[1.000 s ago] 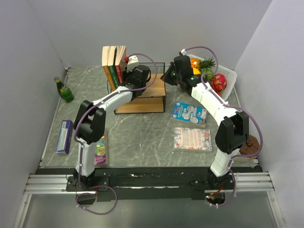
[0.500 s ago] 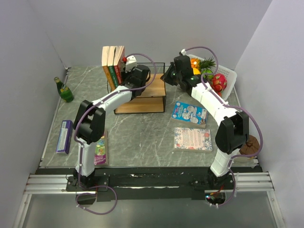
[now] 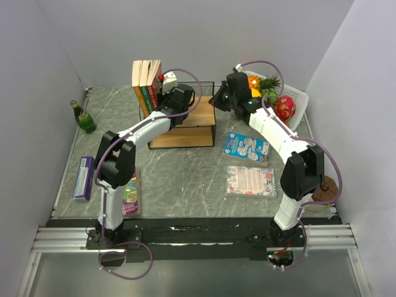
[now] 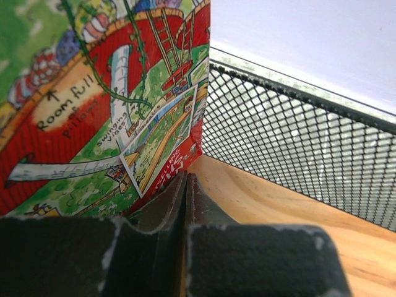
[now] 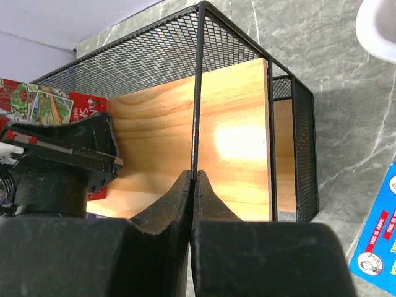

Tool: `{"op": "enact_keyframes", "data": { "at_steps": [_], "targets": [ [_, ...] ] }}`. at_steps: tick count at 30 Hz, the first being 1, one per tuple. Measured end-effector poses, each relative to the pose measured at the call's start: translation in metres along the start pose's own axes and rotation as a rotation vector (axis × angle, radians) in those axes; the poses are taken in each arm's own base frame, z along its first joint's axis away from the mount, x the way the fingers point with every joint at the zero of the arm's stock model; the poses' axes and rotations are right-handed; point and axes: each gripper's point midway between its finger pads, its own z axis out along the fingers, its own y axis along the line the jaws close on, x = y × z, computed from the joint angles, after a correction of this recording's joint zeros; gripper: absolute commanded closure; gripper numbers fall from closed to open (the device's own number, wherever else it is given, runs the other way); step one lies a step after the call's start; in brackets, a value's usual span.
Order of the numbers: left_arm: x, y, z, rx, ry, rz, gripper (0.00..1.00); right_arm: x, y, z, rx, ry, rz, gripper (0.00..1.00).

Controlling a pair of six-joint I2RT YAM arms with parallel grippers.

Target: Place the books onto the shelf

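the task is partly done. three paperbacks (image 3: 147,83), as far as i can count, stand upright at the left end of the shelf (image 3: 192,127), on its top board. the outermost one shows a red cartoon cover (image 4: 93,105) in the left wrist view.

four books look left to do, all lying flat on the table (image 3: 185,167):
- a blue-covered book (image 3: 246,147), right of the shelf
- a pale pink patterned book (image 3: 250,180), just nearer than the blue one
- a green-and-purple book (image 3: 131,197), partly under the left arm
- a purple book (image 3: 83,177), near the left edge

the left fingers (image 4: 167,204) are over the top board, just beside the lower corner of the red-covered book. they are almost pressed together, with nothing visible between them. i judge they are steadying or nudging the row, not carrying a book. the right fingers (image 5: 170,204) are closed on a thin black side rail of the shelf frame, apparently holding the rack in place.

beyond the books, the shelf's top board shows bare wood behind its mesh back. the white basket (image 3: 300,96) at the far right holds fruit, including a pineapple (image 3: 269,83) and a red fruit (image 3: 284,108). it holds no books.
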Motion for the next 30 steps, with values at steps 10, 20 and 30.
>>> {"op": "enact_keyframes", "data": {
  "at_steps": [10, 20, 30],
  "targets": [
    [0.002, -0.012, -0.013, 0.046, 0.006, 0.060, 0.91, 0.011, -0.005, -0.002, 0.018, 0.044, -0.017, 0.66],
    [-0.005, -0.022, -0.021, 0.070, -0.005, 0.056, 0.91, 0.027, -0.019, -0.008, 0.072, 0.116, -0.045, 0.50],
    [-0.017, -0.024, -0.028, 0.088, -0.013, 0.042, 0.90, 0.034, -0.027, -0.014, 0.112, 0.156, -0.063, 0.22]
  ]
}}
